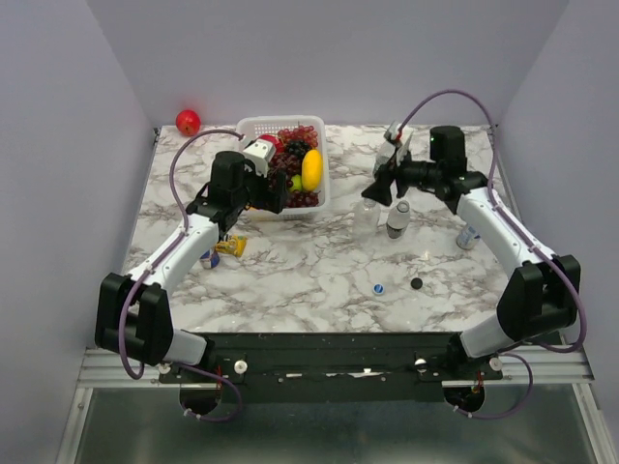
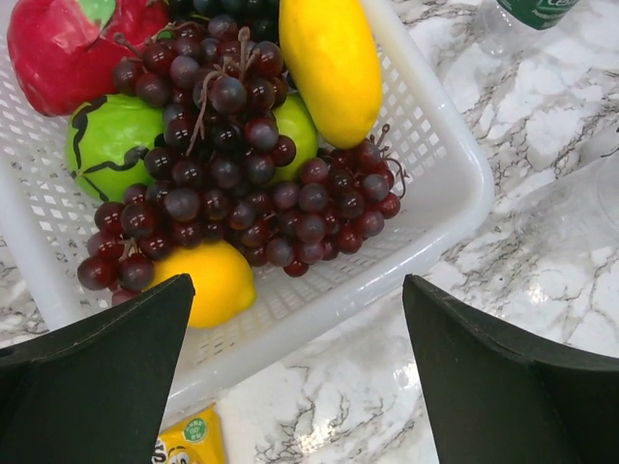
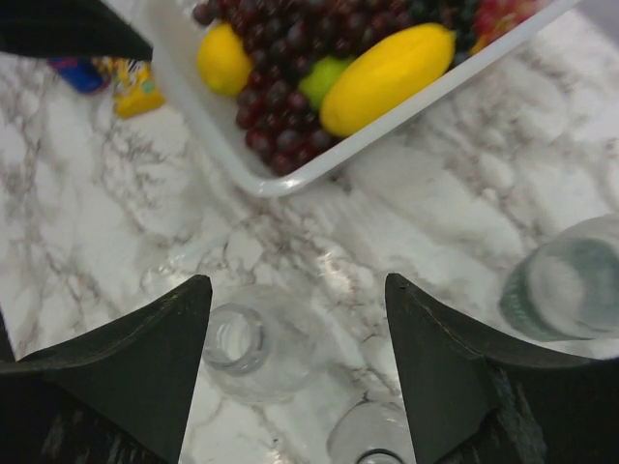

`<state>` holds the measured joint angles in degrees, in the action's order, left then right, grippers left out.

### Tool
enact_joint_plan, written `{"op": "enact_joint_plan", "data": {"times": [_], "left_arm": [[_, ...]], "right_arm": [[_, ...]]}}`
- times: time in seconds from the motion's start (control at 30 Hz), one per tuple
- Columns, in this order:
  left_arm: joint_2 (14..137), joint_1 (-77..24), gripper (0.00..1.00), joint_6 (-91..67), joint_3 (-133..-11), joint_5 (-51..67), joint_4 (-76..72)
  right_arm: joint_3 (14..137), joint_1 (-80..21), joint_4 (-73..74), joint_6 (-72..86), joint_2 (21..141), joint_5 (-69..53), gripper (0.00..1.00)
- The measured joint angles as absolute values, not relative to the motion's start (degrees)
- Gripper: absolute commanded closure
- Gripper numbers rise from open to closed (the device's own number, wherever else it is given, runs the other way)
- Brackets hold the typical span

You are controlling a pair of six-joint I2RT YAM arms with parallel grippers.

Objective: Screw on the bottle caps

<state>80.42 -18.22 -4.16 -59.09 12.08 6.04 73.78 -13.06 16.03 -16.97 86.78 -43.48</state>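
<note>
A blue cap (image 1: 378,288) and a black cap (image 1: 416,283) lie loose on the marble table near the front. No white-green cap shows. Two clear uncapped bottles (image 1: 370,209) (image 1: 397,218) stand mid-right. A third bottle with a green label (image 1: 392,143) stands behind them. My right gripper (image 1: 379,186) is open above the clear bottles. In the right wrist view (image 3: 298,285) one open bottle mouth (image 3: 235,338) sits by the left finger. My left gripper (image 1: 276,191) is open and empty at the basket's front edge (image 2: 295,290).
A white basket (image 1: 253,126) of fruit stands at the back centre, with grapes (image 2: 232,164), a yellow mango (image 2: 329,63) and a lemon (image 2: 208,280). A yellow packet (image 1: 230,246) and a can (image 1: 209,258) lie left. Another can (image 1: 468,235) is at the right, a red ball (image 1: 188,122) far left.
</note>
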Motion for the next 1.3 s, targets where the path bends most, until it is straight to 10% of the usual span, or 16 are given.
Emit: {"op": "enact_joint_plan", "data": {"times": [0.27,0.6,1.3], "left_arm": [[78.43,-18.22,0.01,-5.41,-55.90,15.14,5.34],[78.43,-18.26,0.01,-4.99,-54.50,24.56,1.48],[77.89,-34.44,0.01,2.76,-44.05,31.73,-19.44]], "right_arm": [[67.22,-18.46,17.85,-19.77,84.90,-40.21,0.26],[65.17,-18.44,13.28,-18.98,84.40,-35.38,0.85],[78.22,-24.84,14.13,-1.23,82.87,-49.47,0.94]]}}
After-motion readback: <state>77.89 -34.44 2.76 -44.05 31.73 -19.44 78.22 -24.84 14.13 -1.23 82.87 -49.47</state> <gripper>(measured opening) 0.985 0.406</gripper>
